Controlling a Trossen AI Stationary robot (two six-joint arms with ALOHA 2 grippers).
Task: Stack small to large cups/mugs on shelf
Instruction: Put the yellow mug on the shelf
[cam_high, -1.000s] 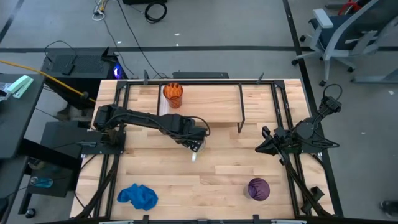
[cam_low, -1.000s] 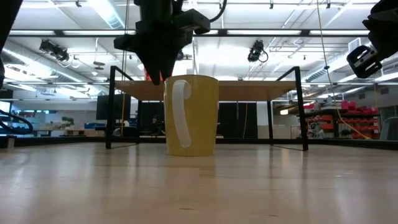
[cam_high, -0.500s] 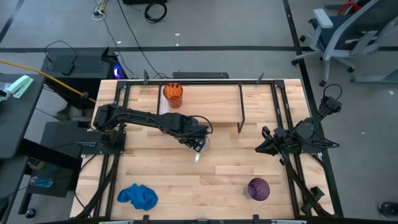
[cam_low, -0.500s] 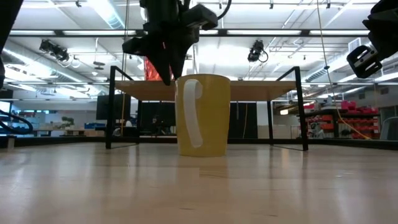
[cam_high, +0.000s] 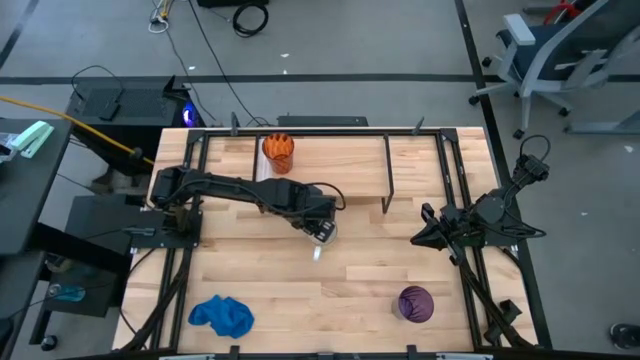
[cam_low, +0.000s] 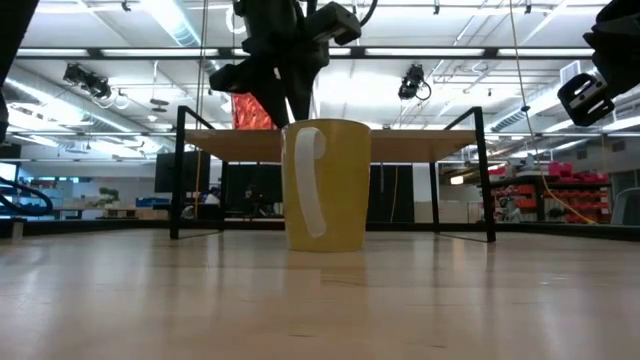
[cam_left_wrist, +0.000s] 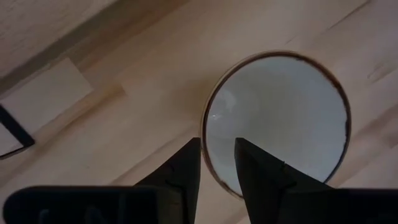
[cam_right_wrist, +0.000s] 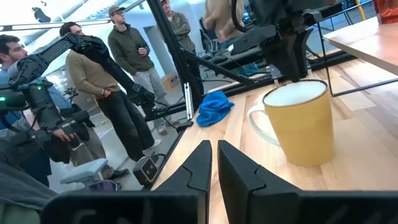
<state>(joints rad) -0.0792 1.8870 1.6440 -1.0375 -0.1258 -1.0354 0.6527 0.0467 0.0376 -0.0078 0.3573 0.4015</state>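
Observation:
A yellow mug (cam_low: 325, 185) with a white handle and white inside stands on its base mid-table. It also shows in the high view (cam_high: 324, 239) and the right wrist view (cam_right_wrist: 298, 124). My left gripper (cam_left_wrist: 217, 152) is over the mug's left rim, its fingers a narrow gap apart. One finger is over the inside, one outside. An orange swirl cup (cam_high: 278, 152) stands on the shelf (cam_high: 340, 165) at its left end. A purple tumbler (cam_high: 415, 303) stands at the near right. My right gripper (cam_right_wrist: 214, 152) waits shut at the table's right. My left gripper points down, with the mug's rim (cam_left_wrist: 209, 149) passing through the gap between its fingers at their free ends. Some white inside shows between the rim and the inner finger (cam_left_wrist: 255, 168). I cannot tell whether either finger touches the rim.
A blue cloth (cam_high: 222, 315) lies at the near left corner. The shelf's black legs (cam_high: 388, 185) stand just beyond the mug. Several people (cam_right_wrist: 124, 81) stand beyond the table in the right wrist view.
My left gripper has gone toward the table's right edge. About a second ago the mug slid a little the same way, staying upright, and has since stood still. The fingertips, then beside the mug's left wall, now stand over its rim.

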